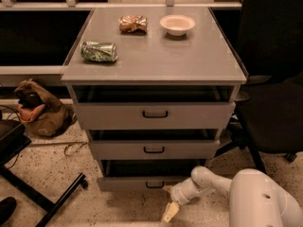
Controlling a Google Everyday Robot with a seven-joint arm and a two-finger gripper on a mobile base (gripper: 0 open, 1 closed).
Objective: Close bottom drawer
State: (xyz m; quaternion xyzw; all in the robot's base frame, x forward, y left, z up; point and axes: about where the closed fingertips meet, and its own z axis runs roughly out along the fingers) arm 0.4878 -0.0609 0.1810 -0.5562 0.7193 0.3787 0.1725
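The bottom drawer is the lowest of three grey drawers in the cabinet. It has a slim front panel and a small dark loop handle, and it stands pulled out a little, showing a dark gap above its front. My gripper hangs low at the end of the white arm, just below and right of the handle, close to the floor. It holds nothing that I can see.
The top drawer and the middle drawer also stand slightly out. On the cabinet top lie a crushed green can, a snack bag and a white bowl. A black chair stands right, a brown bag left.
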